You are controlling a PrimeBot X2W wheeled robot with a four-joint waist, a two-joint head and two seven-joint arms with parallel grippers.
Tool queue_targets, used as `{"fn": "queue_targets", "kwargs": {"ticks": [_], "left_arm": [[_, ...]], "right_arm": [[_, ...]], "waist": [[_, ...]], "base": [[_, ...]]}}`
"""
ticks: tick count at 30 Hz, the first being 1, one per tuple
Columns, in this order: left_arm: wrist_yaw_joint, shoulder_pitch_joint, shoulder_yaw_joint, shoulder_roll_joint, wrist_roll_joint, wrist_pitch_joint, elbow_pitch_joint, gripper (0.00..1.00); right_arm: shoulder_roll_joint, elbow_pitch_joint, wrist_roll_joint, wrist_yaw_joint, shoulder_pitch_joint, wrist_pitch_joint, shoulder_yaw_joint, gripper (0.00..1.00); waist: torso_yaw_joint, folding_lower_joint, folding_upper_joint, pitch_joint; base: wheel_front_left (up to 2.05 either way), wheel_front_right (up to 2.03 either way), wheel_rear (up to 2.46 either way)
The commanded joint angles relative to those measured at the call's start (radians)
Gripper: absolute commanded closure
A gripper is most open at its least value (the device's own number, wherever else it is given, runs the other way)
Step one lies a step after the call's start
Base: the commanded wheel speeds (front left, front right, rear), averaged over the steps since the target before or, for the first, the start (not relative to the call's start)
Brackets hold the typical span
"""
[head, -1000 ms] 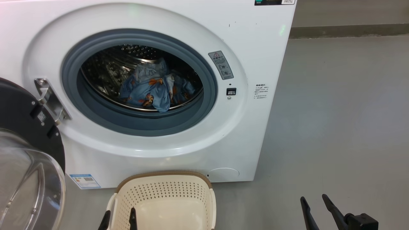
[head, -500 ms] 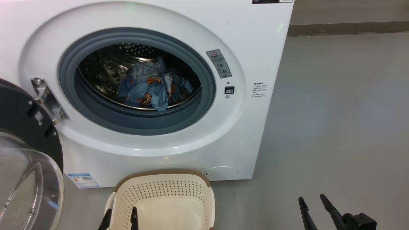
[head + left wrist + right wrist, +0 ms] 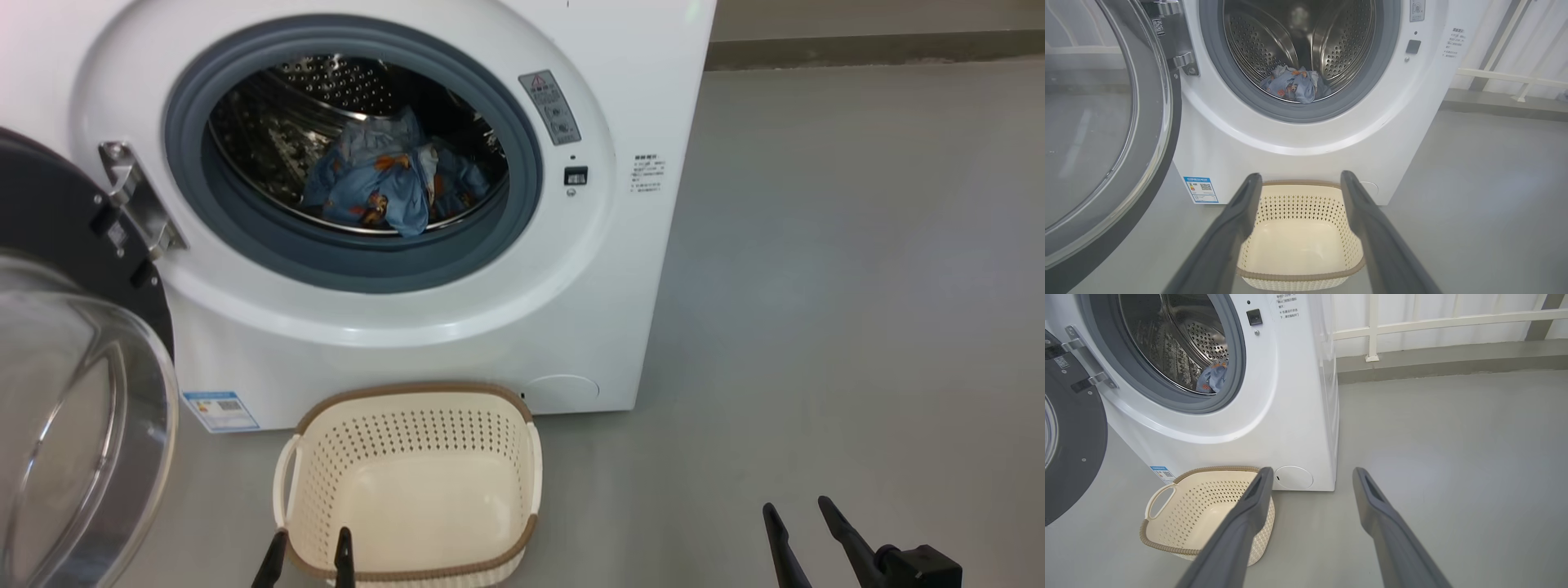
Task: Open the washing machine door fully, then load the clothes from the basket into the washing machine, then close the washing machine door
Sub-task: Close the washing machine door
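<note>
Left pincer (image 3: 313,535) spread, empty | basket (image 3: 408,429) close below | clothes (image 3: 380,184) inside washing machine (image 3: 408,343), ahead

I get bright, even, diffuse light in all three views, with no hard shadows. Only a faint soft shade lies on the floor (image 3: 816,327) along the foot of the washing machine (image 3: 408,359). A pink cast stains the head view's top left corner, and a small green flare sits near the machine's top right. The glass of the washing machine door (image 3: 82,408) carries pale streaked reflections. The drum (image 3: 1339,41) glitters with small highlights, and its dimmer inside still shows the clothes (image 3: 380,184) clearly. Both wrist views bow straight lines toward their edges.
</note>
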Motion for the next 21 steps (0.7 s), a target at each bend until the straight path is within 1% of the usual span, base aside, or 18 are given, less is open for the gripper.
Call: {"fn": "queue_targets", "kwargs": {"ticks": [1,7,16,21], "left_arm": [[0.001,-0.02,0.029,0.004,0.001,-0.006,-0.032,0.0],[-0.001,-0.021,0.029,0.004,0.0,-0.006,-0.03,0.0],[0.001,-0.022,0.026,0.004,-0.004,-0.006,-0.028,0.0],[0.004,-0.027,0.021,0.004,0.002,-0.006,-0.028,0.0]], "right_arm": [[-0.011,-0.023,0.0,0.002,-0.019,-0.006,0.025,0.0],[-0.011,-0.022,-0.002,0.002,-0.02,-0.006,0.025,0.0],[-0.011,-0.022,-0.002,0.002,-0.019,-0.006,0.022,0.0],[-0.011,-0.026,-0.002,0.002,-0.016,-0.006,0.013,0.0]], "waist": [[-0.001,0.0,0.0,0.001],[-0.004,0.0,0.0,0.005],[-0.002,0.0,0.0,0.006],[0.02,0.0,0.0,0.009]], "base": [[-1.11,1.11,0.0],[-0.63,0.63,0.0],[-0.02,0.02,0.0],[0.0,0.0,0.0]]}}
